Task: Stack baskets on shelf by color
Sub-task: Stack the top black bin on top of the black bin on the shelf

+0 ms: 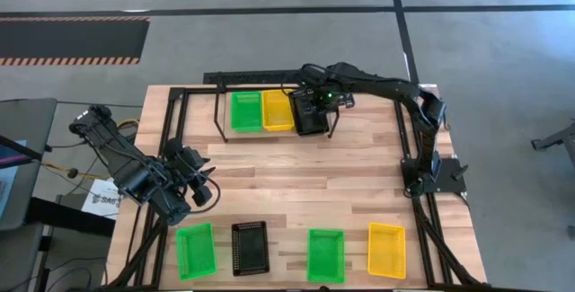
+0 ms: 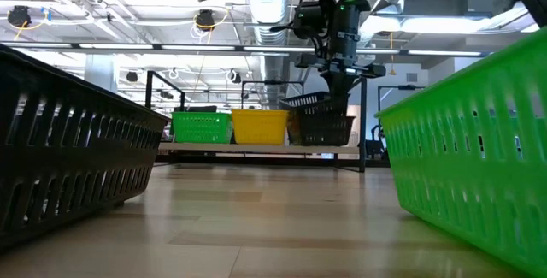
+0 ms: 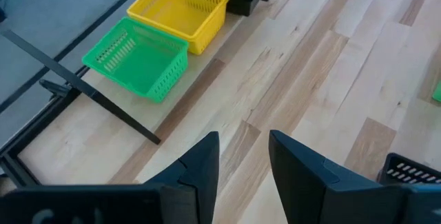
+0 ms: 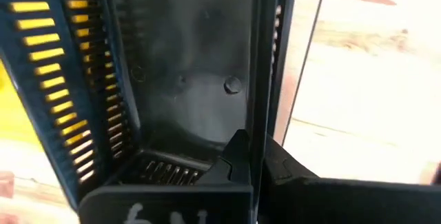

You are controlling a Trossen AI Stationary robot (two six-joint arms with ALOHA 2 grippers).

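Observation:
The shelf [image 2: 256,148] stands at the table's far middle. A green basket [image 1: 244,110] and a yellow basket [image 1: 277,110] sit on it side by side, bottoms down. My right gripper [image 1: 319,103] is shut on a black basket [image 1: 310,117] at the shelf's right end, next to the yellow one. In the low view the black basket [image 2: 303,103] is tilted and seems to sit over a second black basket [image 2: 326,131] on the shelf. My left gripper [image 1: 205,187] is open and empty over the table's left middle. My right gripper pinches one side wall [image 4: 256,79] of the black basket, the wall away from the yellow basket, with one finger [image 4: 238,156] inside and one outside. The fingers come from above, pointing down. The basket is tilted, its yellow-side rim higher.
Along the near edge lie a green basket [image 1: 195,250], a black basket [image 1: 250,248], another green basket [image 1: 326,254] and a yellow basket [image 1: 386,249]. Bare wood lies between this row and the shelf. The black table frame [image 1: 171,112] runs along the sides.

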